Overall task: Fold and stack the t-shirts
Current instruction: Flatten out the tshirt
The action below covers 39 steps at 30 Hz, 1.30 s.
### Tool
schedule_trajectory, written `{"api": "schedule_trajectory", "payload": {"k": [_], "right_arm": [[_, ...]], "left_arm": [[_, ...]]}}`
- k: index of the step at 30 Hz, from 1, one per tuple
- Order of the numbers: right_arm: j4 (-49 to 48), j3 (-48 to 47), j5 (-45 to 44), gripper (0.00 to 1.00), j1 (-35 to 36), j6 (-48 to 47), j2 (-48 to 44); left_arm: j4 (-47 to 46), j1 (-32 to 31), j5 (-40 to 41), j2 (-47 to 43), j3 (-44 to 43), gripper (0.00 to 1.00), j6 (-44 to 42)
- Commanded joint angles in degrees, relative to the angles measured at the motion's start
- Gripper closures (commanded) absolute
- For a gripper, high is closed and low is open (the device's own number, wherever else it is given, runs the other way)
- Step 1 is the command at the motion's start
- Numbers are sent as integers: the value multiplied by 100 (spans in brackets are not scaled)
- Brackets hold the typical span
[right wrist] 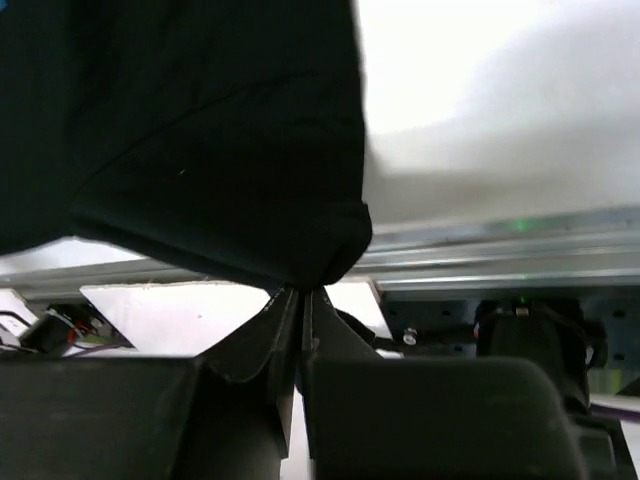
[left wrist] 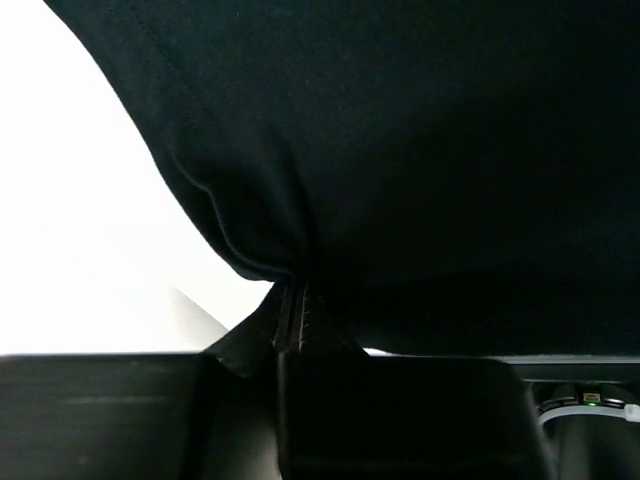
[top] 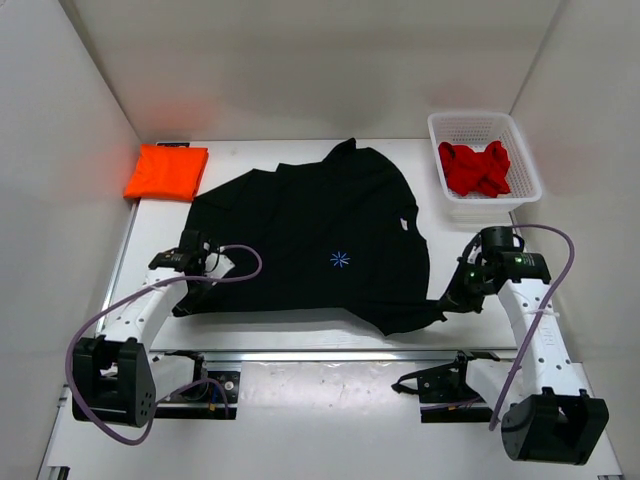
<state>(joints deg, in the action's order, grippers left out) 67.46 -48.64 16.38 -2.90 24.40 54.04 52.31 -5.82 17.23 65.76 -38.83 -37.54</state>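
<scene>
A black t-shirt (top: 310,245) with a small blue mark lies spread over the middle of the table. My left gripper (top: 190,290) is shut on its near left corner, and the cloth (left wrist: 400,150) bunches right at the closed fingertips. At the near right corner my right gripper (top: 445,303) is pinched shut on the black fabric (right wrist: 200,150), which hangs from the tips. An orange t-shirt (top: 166,172) sits folded at the far left. A red t-shirt (top: 476,168) lies crumpled in the basket.
The white mesh basket (top: 520,150) stands at the far right corner. White walls close in the table on the left, back and right. A metal rail (top: 330,355) runs along the near edge, between the arm bases.
</scene>
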Motion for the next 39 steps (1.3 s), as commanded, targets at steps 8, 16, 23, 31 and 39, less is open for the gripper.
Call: {"api": "schedule_trajectory", "payload": {"k": [8, 16, 23, 31, 39], "right_arm": [[365, -416, -206, 62, 201, -93, 255], [-1627, -2849, -451, 90, 1711, -498, 2115], [-2739, -5861, -1049, 100, 2180, -1280, 5224], [-2747, -7800, -847, 100, 1599, -498, 7673], [-2747, -7853, -979, 99, 1512, -436, 8455]], "left_arm": [[-133, 221, 877, -379, 86, 1, 378], [-1766, 495, 1230, -662, -1134, 4, 915], [-2444, -340, 870, 1673, -2566, 7, 634], [-2692, -631, 992, 4442, -4929, 9, 765], [-2472, -700, 764, 5613, -5925, 28, 660]]}}
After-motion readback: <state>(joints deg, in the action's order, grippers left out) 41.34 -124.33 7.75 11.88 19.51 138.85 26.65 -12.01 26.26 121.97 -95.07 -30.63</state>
